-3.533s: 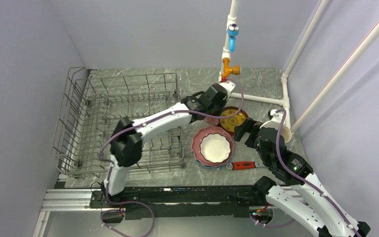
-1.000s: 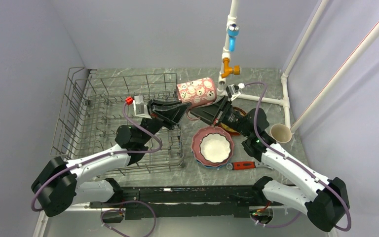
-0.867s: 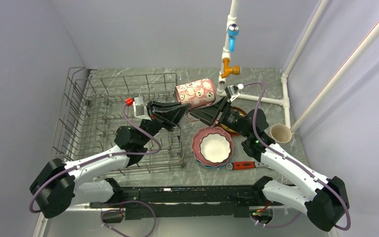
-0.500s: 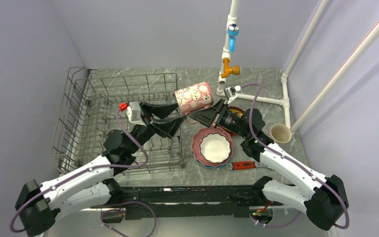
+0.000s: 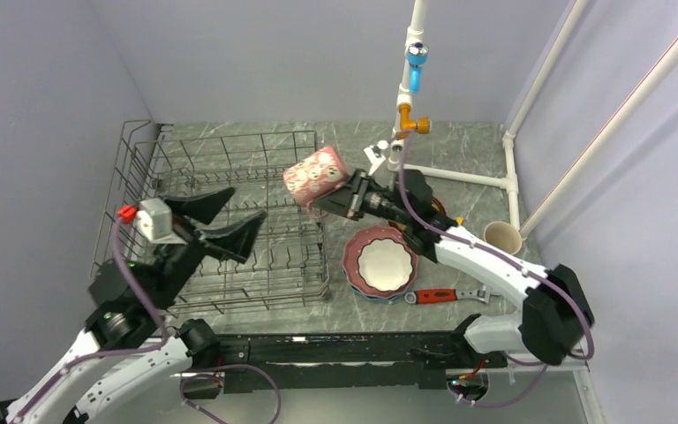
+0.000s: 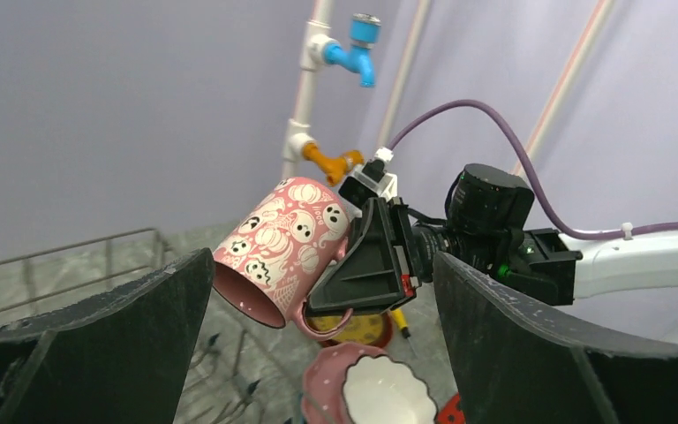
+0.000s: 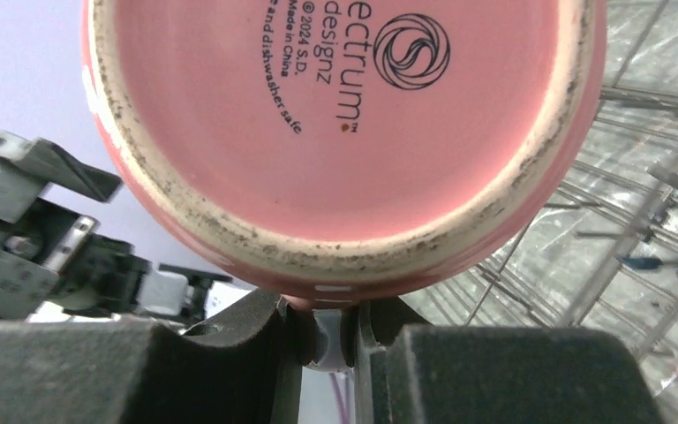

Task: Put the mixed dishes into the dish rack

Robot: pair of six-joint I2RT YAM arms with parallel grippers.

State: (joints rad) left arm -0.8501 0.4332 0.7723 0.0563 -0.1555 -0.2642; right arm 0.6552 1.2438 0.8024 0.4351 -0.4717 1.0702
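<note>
Clenched on the looped handle of the pink mug (image 5: 316, 177): the right hand (image 5: 328, 203), holding it clear of the table (image 5: 459, 146), in the air above the far right edge of the dish rack (image 5: 177, 168). Tilted on its side, glossy ceramic, printed with white ghosts and pumpkins. Open mouth turned left and downward. Flat base toward the right wrist camera, a gritty, speckled foot ring around smooth pink with stamped lettering.

Released and empty: the left hand (image 5: 247, 203), black wedge-shaped fingers spread wide, raised over the rack's near left part, well apart from the mug.

Rack of thin grey wire, rectangular, with rows of upright tines, standing on the left of the grey marbled table. To its right, a white scalloped bowl (image 5: 385, 263) nested in a pink scalloped plate (image 5: 350, 256). Just near of those, a red-handled wrench (image 5: 441, 295). Upright by the right wall, a cream cup (image 5: 500, 237). Below the mug in the left wrist view, part of a yellow-centred plate (image 6: 359, 329).
</note>
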